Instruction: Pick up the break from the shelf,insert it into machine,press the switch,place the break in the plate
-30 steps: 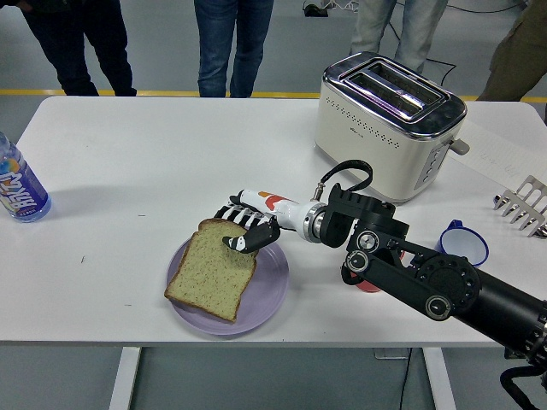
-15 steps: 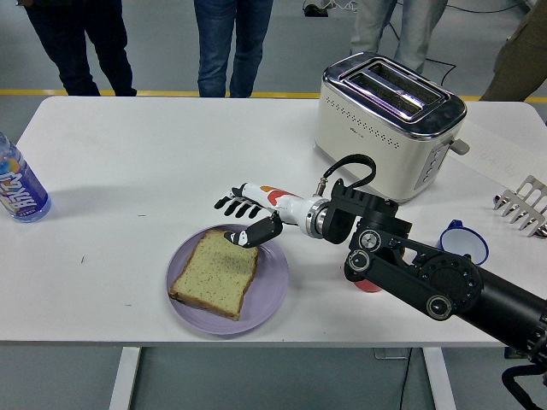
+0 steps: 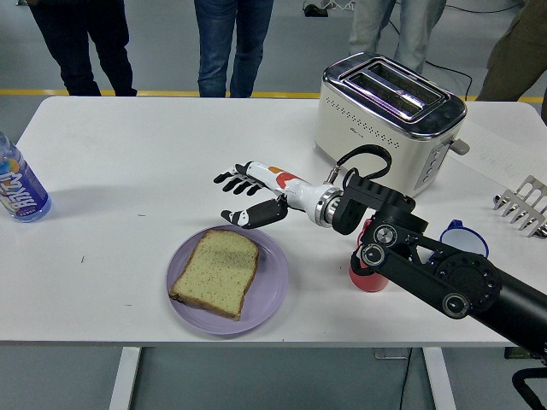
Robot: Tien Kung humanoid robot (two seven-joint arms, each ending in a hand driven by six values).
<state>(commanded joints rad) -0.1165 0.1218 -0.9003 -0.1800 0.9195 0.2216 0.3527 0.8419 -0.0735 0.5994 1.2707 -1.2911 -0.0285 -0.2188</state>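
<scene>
A slice of bread (image 3: 215,272) lies flat on the purple plate (image 3: 269,290) near the table's front edge. My right hand (image 3: 242,198) hovers just above and behind the plate, fingers spread, holding nothing. Its arm reaches in from the lower right. The cream toaster (image 3: 389,124) stands at the back right with both slots empty. The left arm is out of sight.
A water bottle (image 3: 19,190) stands at the left edge. A red cup (image 3: 369,278) and a blue cup (image 3: 466,242) sit behind my forearm, and a metal rack (image 3: 523,205) is at the right edge. Several people stand beyond the table's far side.
My right hand let go of the bread, which settled flat on the plate. The hand then opened and drew up and back toward the toaster.
</scene>
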